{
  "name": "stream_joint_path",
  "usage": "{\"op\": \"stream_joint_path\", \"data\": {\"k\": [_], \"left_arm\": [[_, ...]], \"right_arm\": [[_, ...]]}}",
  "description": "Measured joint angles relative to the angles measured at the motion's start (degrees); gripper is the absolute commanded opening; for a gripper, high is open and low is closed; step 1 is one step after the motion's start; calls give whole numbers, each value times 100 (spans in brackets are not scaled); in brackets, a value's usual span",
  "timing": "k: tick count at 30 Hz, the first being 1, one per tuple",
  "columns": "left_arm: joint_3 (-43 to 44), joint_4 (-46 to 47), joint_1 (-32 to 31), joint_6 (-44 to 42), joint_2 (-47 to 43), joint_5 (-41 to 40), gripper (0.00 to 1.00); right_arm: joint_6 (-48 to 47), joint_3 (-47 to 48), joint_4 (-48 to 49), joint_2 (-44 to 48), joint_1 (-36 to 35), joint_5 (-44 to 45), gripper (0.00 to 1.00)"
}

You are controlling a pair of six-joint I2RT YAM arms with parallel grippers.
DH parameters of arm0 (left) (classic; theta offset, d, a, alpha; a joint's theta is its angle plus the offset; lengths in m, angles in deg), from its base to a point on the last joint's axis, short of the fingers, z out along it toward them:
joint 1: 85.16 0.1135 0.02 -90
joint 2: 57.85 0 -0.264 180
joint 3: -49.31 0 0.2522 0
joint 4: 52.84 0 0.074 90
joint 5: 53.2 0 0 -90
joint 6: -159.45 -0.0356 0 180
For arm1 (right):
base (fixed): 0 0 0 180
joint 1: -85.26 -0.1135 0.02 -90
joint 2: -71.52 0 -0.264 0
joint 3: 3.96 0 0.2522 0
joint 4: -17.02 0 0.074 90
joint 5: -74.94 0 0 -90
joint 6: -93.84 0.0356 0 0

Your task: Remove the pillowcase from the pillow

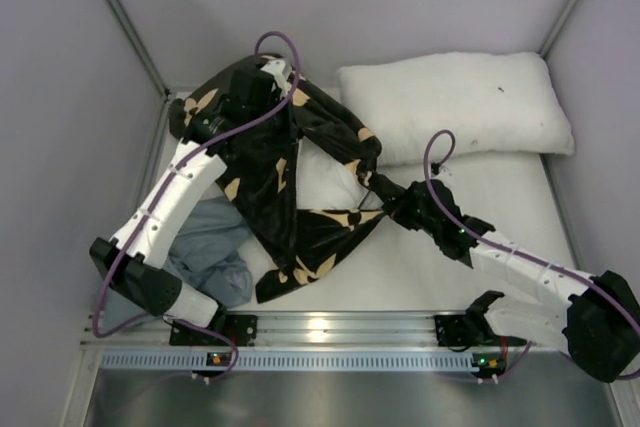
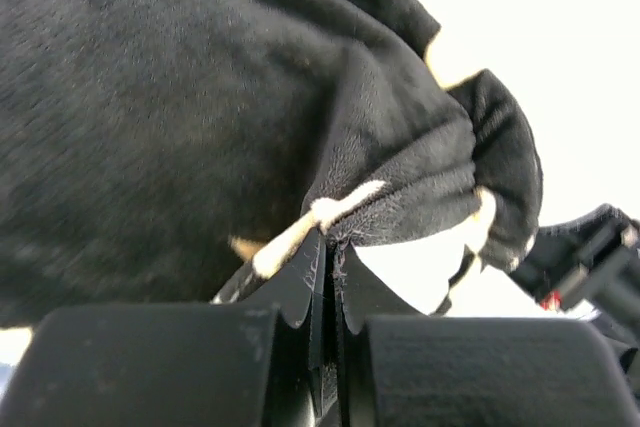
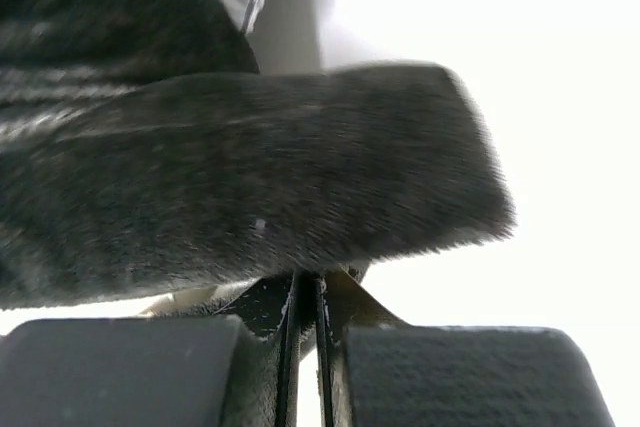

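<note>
The black pillowcase (image 1: 260, 162) with tan flower prints lies crumpled and stretched across the left middle of the table. The white pillow (image 1: 325, 182) shows through its opening, partly covered by the fabric. My left gripper (image 1: 285, 87) is at the far end of the pillowcase and is shut on a fold of it (image 2: 200, 97); the jaws (image 2: 330, 242) pinch the black fabric. My right gripper (image 1: 378, 192) is at the right edge of the pillowcase and is shut on a black flap (image 3: 250, 177), with the jaws (image 3: 308, 287) closed on its lower edge.
A second plain white pillow (image 1: 460, 107) with a tiny dark speck lies at the back right. A blue-grey cloth (image 1: 210, 247) is bunched at the front left under my left arm. Grey walls enclose the table; a metal rail (image 1: 330, 327) runs along the near edge.
</note>
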Motion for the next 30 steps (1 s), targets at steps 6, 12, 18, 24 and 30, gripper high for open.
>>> {"op": "stream_joint_path", "data": {"k": [6, 12, 18, 24, 30], "left_arm": [[-199, -326, 7, 11, -951, 15, 0], [-133, -280, 118, -103, -721, 420, 0], [1064, -131, 205, -162, 892, 772, 0], [2184, -122, 221, -35, 1954, 1137, 0], [2474, -136, 219, 81, 2210, 1320, 1]], "right_arm": [[-636, 402, 105, -295, 177, -212, 0], [-1550, 715, -66, -490, 234, -422, 24], [-2306, 717, -629, -9, 350, -855, 79], [-2785, 1067, -1108, 452, 350, -1228, 99], [-3270, 2164, -1226, 17, 468, -1303, 99]]}}
